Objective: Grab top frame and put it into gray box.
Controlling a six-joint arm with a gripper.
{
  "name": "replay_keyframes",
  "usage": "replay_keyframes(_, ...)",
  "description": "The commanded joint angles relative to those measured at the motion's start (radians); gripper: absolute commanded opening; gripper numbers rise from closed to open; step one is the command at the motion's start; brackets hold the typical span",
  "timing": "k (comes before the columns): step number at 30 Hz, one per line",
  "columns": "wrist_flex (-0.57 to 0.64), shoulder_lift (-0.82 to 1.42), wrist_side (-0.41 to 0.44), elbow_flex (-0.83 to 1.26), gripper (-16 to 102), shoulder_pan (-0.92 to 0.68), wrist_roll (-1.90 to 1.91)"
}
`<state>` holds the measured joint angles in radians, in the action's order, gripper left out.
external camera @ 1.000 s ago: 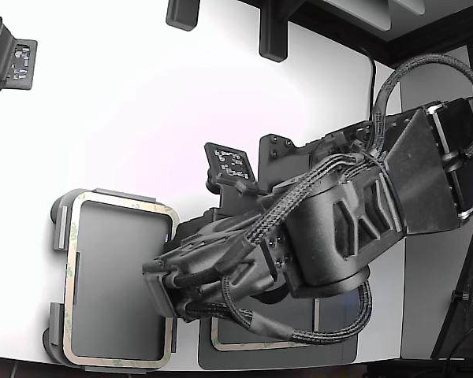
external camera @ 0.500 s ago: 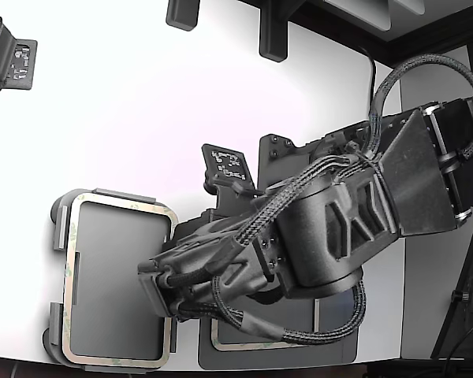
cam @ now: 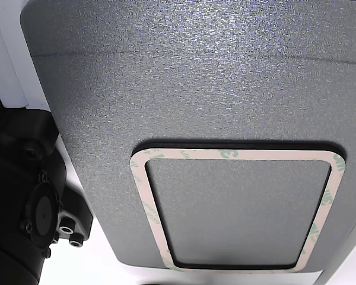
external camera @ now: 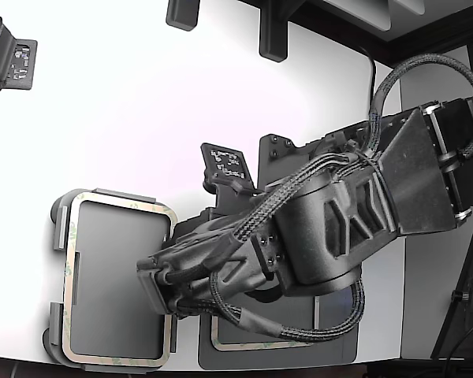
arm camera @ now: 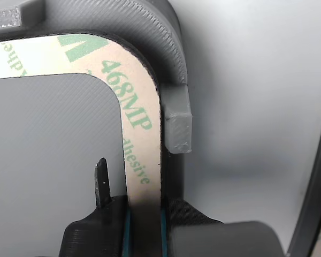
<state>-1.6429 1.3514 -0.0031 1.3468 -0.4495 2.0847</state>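
Note:
The top frame (external camera: 118,206), a thin beige outline with green print, lies flat inside the light gray box (external camera: 57,228) at the exterior view's lower left. My gripper (external camera: 154,293) hangs over the frame's right strip, mostly hidden under the wrist. In the wrist view the frame (arm camera: 142,107) runs along the gray box wall (arm camera: 168,48) near a corner. The strip passes between the jaws of my gripper (arm camera: 143,211). Teal pad edges sit against both sides of the strip, and a thin blade finger (arm camera: 101,179) stands on the inner side.
A second, like frame (external camera: 244,344) lies on a darker gray mat (external camera: 331,354) at the bottom centre, half under the arm; the other view shows this frame (cam: 237,155) on the mat (cam: 196,89). Black fixtures (external camera: 229,164) stand behind the arm. The table's front edge is close.
The wrist and forearm have shifted slightly toward the exterior view's left, over the box. The frame in the box has barely moved.

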Motion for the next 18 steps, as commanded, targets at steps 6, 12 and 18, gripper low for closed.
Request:
replay_keyframes(6, 0.005, 0.029, -0.005, 0.000, -12, 0.018, -0.017)
replay_keyframes(12, 0.011, 0.028, -0.005, 0.000, -12, 0.021, -0.028)
replay_keyframes(18, 0.017, 0.026, -0.006, 0.003, -12, 0.021, -0.026)
